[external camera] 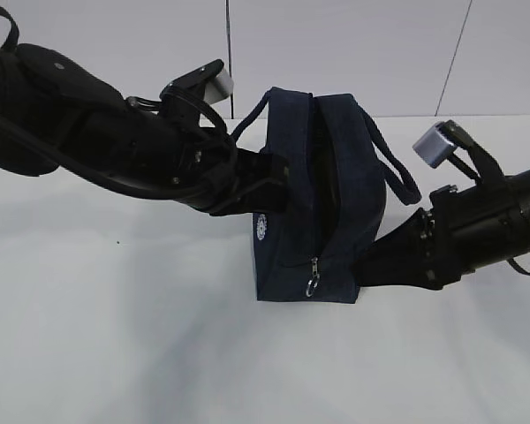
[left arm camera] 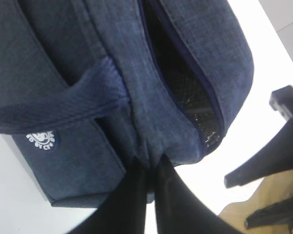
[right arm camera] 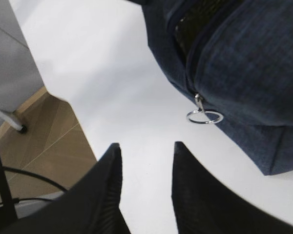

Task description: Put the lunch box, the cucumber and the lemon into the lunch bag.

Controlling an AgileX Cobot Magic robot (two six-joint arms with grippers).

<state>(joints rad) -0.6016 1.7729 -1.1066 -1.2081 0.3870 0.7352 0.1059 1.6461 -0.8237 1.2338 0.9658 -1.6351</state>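
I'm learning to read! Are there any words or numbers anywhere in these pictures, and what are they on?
Round white logo on the side of the lunch bag: it has white marks inside, but they are too small and blurred to read.
No other words, numbers or signs show on the bag, the arms or the table.

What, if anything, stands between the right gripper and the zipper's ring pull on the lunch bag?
Nothing visible. In the right wrist view the right gripper is open over bare white table, and the ring pull hangs at the lunch bag corner ahead, with only clear tabletop between them.
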